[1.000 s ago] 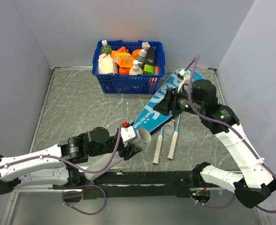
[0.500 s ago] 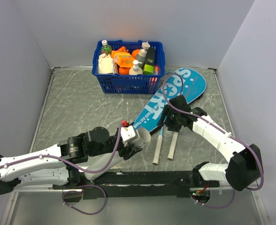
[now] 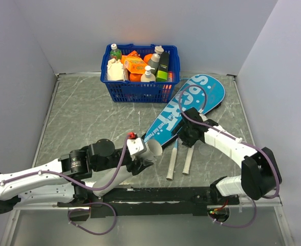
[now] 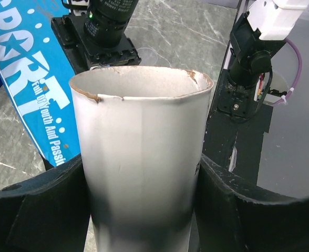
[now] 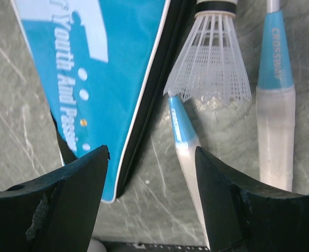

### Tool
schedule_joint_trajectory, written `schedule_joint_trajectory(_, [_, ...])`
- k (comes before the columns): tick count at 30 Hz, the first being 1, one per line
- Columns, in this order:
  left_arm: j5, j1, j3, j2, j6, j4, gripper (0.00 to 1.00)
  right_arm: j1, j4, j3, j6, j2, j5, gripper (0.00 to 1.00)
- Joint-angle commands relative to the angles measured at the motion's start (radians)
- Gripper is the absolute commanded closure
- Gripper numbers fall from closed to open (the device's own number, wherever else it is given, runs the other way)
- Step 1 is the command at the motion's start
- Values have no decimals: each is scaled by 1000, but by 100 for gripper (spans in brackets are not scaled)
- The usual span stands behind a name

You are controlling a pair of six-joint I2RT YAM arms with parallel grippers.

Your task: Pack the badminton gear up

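Overhead, the left gripper (image 3: 149, 152) pinches the tube (image 3: 154, 149) at lower centre, open end pointing right. The case (image 3: 194, 100) runs diagonally from centre to upper right, just beside the basket (image 3: 140, 92). The right gripper (image 3: 185, 137) hangs over the rackets (image 3: 188, 163), right of centre.

Left wrist: both fingers (image 4: 33, 215) press the tube's sides, and the case sits at upper left.

Right wrist: the fingers (image 5: 70, 205) are spread, gripping nothing. The shuttlecock (image 5: 212, 58) lies at the top, between the racket shafts, cork away, with the case at left.
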Motion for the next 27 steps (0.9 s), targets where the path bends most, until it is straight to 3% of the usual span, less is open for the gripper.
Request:
schedule_joint_trajectory(1, [13, -4, 23, -14, -2, 8, 98, -6, 54, 10, 74, 41, 69, 26])
schedule_joint_trajectory(18, [16, -4, 18, 24, 6, 15, 98, -109, 84, -21, 66, 64, 165, 26])
schedule_joint_trajectory(27, [15, -4, 17, 38, 7, 16, 98, -164, 101, -16, 45, 71, 202, 36])
